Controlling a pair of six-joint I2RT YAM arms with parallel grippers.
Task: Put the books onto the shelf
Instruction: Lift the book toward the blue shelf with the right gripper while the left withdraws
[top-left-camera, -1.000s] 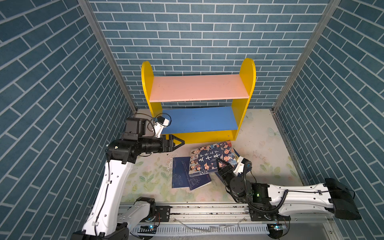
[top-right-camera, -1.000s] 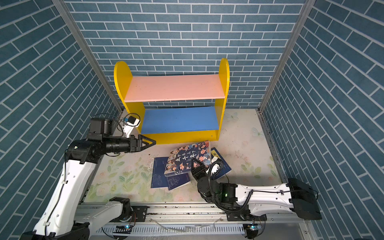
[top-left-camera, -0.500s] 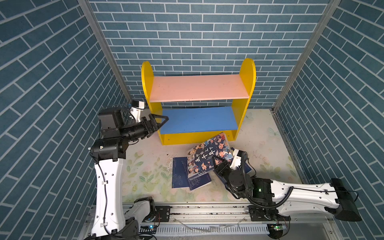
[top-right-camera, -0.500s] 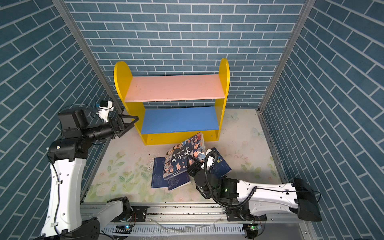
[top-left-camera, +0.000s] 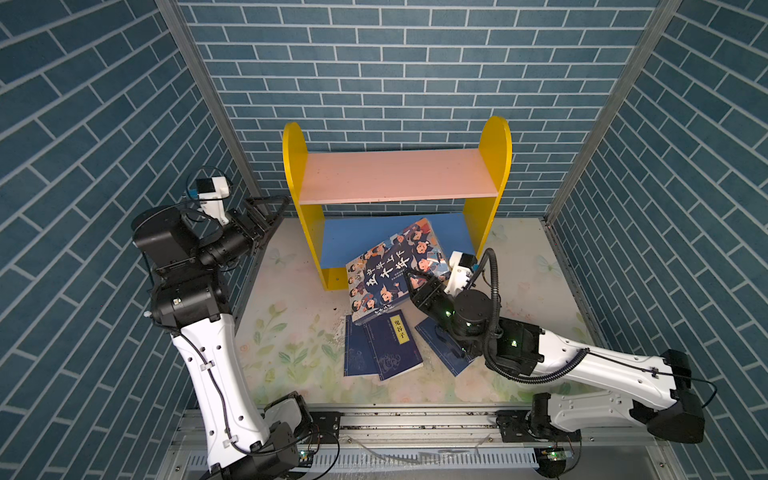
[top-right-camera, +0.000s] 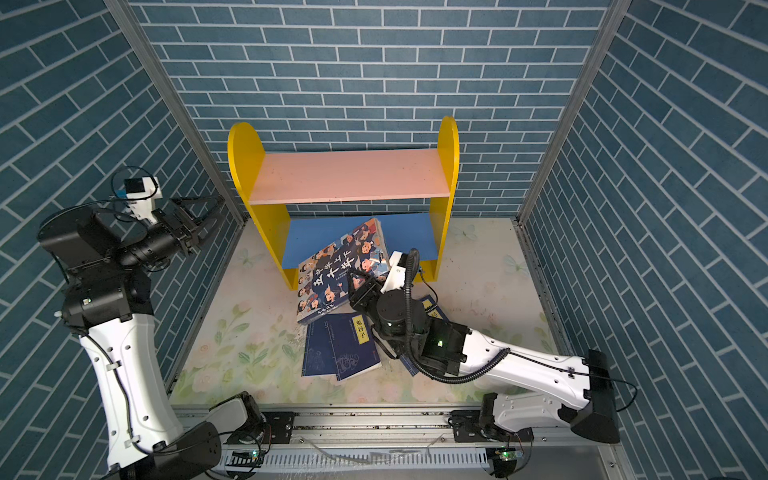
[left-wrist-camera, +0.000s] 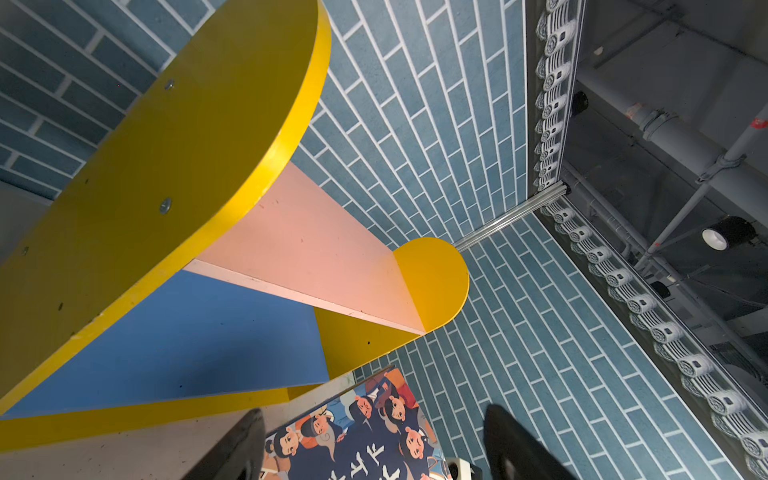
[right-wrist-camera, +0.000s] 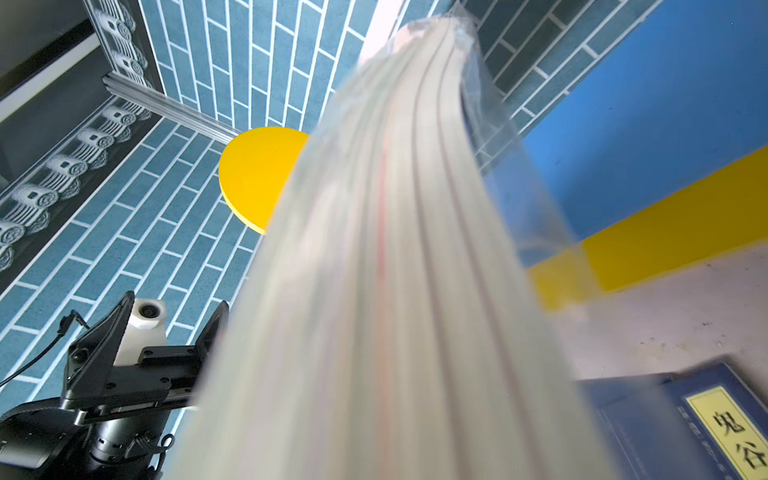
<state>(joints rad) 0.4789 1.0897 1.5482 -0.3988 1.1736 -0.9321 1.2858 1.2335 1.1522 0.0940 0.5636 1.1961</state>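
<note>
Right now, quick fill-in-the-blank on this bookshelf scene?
1. The right gripper is shut on the thick book, whose raised far end sits in front of the shelf's ___ lower board.
2. The left gripper is ___ and holds nothing.
3. The pink upper board carries ___ books.
Missing words: blue; open; no.
</note>
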